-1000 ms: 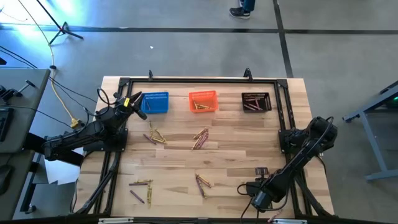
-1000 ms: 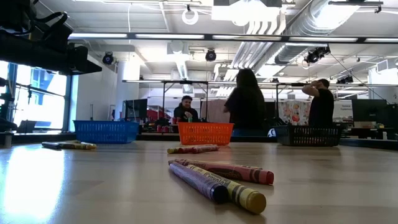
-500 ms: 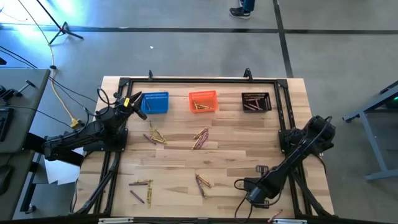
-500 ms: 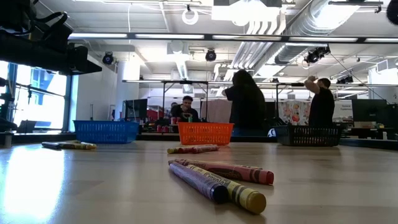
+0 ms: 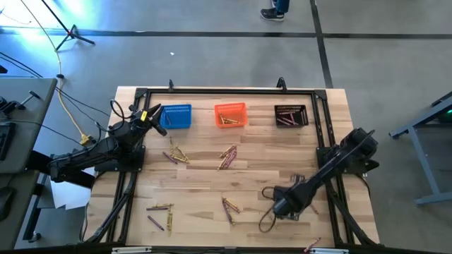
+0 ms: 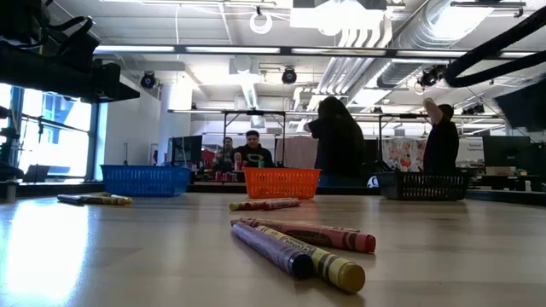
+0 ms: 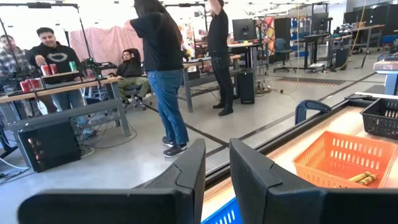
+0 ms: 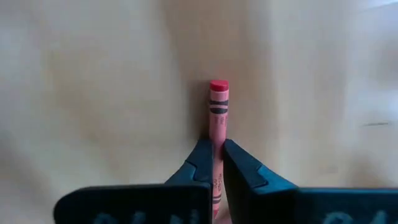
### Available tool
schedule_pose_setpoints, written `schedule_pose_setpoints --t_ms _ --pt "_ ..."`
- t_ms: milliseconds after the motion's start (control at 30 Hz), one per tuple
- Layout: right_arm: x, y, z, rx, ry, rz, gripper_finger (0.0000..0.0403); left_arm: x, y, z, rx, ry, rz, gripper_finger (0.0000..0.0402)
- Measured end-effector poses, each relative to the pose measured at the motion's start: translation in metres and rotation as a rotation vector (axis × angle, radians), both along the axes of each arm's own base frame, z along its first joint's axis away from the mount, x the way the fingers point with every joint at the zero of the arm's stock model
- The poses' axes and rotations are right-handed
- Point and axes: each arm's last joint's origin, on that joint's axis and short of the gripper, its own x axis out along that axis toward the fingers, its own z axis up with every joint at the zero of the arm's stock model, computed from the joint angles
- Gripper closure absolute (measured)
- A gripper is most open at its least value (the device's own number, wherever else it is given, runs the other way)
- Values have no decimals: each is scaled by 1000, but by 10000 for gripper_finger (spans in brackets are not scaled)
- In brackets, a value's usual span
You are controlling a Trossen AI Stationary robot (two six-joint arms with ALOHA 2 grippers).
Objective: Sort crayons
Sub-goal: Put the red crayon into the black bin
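Lengthwise, red crayon [image 8: 218, 118] along pincer [image 8: 215, 163]

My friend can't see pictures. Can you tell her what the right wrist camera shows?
The right gripper has its two dark fingers pinched shut on a reddish-pink crayon. The crayon sticks straight out past the fingers, with the pale wooden table blurred behind it.

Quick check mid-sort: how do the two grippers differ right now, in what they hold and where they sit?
The right gripper is shut on a reddish-pink crayon, while the left gripper holds nothing and its fingers stand slightly apart. From above, the right gripper is low over the table's near side, whereas the left gripper waits beside the blue basket at the far side. Both have two dark fingers.
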Motion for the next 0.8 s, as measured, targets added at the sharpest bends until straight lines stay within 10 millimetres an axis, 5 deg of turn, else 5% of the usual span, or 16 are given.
schedule_pose_setpoints --t_ms 500,800 --pt "-5 -102 84 -256 -194 -216 402 0 0 0 0 0 0 342" --pt "-31 -180 130 -338 -371 -418 402 0 0 0 0 0 0 342"
